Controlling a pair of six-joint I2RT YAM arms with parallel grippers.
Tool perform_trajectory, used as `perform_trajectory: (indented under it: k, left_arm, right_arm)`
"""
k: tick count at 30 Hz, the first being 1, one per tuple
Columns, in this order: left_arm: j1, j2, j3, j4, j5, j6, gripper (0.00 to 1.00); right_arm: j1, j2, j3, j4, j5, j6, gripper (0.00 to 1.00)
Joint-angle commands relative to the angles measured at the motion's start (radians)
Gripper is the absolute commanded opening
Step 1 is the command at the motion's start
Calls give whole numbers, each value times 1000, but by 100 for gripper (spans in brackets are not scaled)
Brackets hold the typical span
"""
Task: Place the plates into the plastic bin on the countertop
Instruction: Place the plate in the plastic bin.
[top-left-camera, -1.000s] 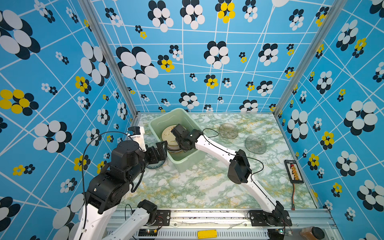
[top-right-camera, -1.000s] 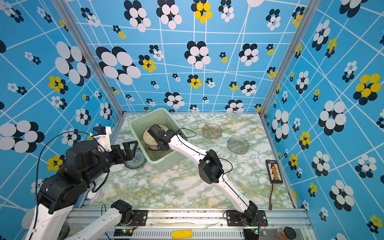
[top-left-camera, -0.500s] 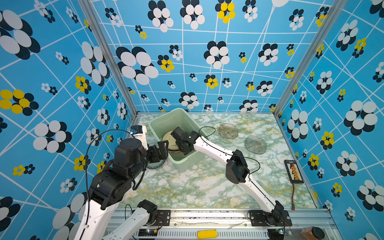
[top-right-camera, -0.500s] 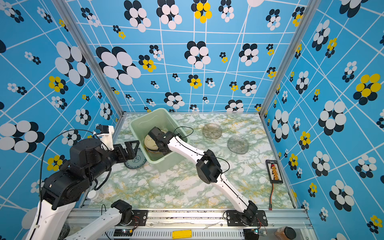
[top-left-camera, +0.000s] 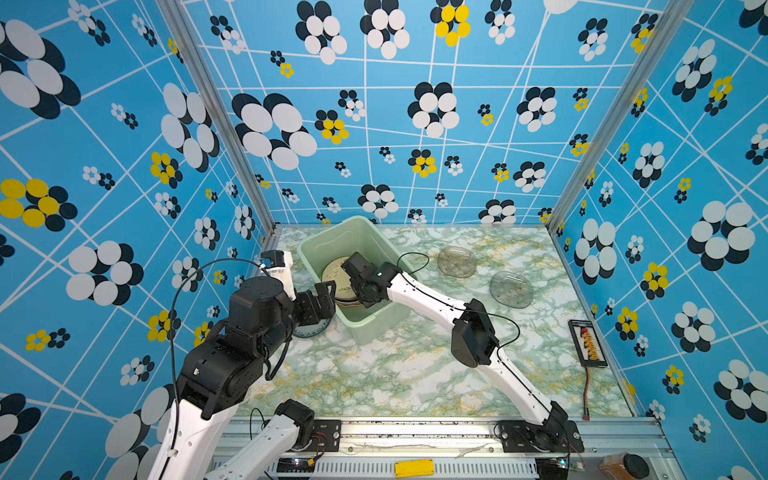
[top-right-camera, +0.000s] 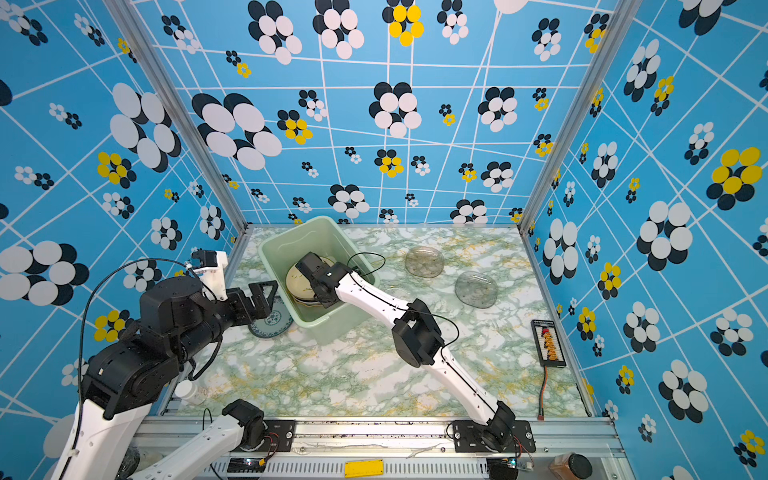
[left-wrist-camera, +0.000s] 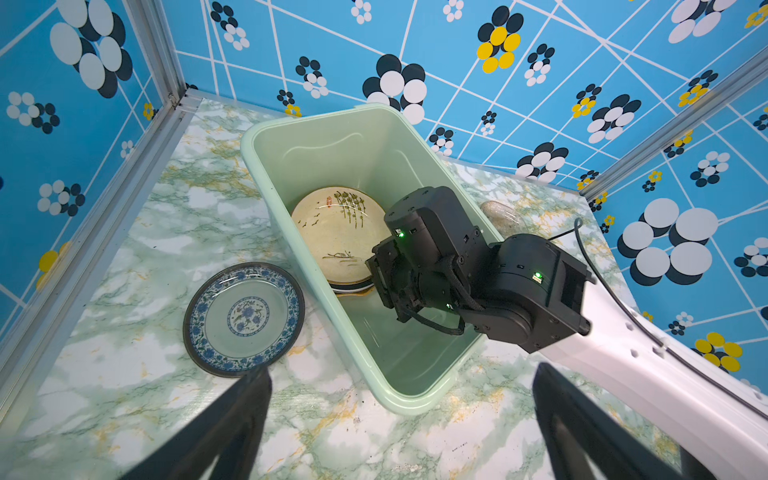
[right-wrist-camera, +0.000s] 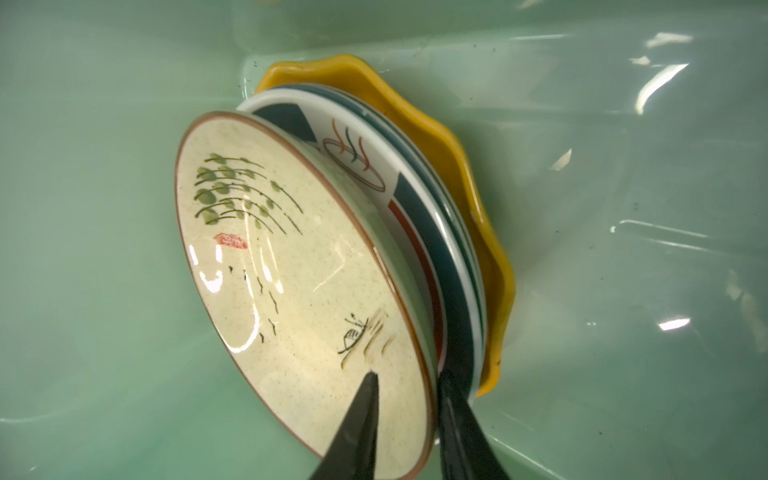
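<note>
While the left tool (left-wrist-camera: 401, 374) hangs wide open at the left side of the bin (top-left-camera: 353, 237), the right tool (right-wrist-camera: 407, 376) is down inside it, its fingers (right-wrist-camera: 357, 415) narrow and astride the rim of the cream plate (right-wrist-camera: 291, 282) (pinching or just loose, I cannot tell). That plate tops a stack of dark-rimmed plates (right-wrist-camera: 415, 199) and a yellow plate (right-wrist-camera: 457, 145).

In both top views the bin sits left of centre on the table (top-left-camera: 395, 374), toward the back wall. A blue patterned plate (left-wrist-camera: 245, 318) lies just beside it. To its right lie a glass plate (top-left-camera: 456, 262) and a second glass plate (top-left-camera: 511, 289).
</note>
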Motion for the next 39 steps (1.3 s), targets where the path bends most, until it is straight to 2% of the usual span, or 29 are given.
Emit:
perform_trajectory:
  k: [1, 5, 11, 13, 18, 24, 28, 34, 39]
  left_arm:
    - [8, 1, 42, -20, -27, 17, 99]
    - [9, -3, 60, -38, -39, 8, 99]
    - [9, -12, 79, -82, -86, -39, 99]
    - [9, -12, 85, -110, -100, -68, 99]
    - [9, -20, 80, -174, -103, -162, 99]
    - [13, -44, 37, -208, -91, -268, 99]
    - [22, -29, 31, -262, -66, -317, 99]
    - [70, 22, -12, -302, 47, -354, 99]
    - [144, 13, -115, -277, 137, -414, 99]
  right_arm:
    - [-8, -45, -20, 4, 15, 8, 33]
    - [-7, -70, -22, -33, 35, 14, 41]
    - [-1, -149, -45, -60, 95, -5, 61]
    - [1, -187, -61, -61, 124, -14, 64]
    - [6, -274, -89, -56, 167, -108, 74]
    - [7, -380, -129, -40, 181, -237, 76]
    - [4, -504, -209, 25, 194, -393, 76]
    - [-21, -750, -502, 273, 109, -639, 72]
    - [-56, -931, -759, 493, -44, -714, 69]
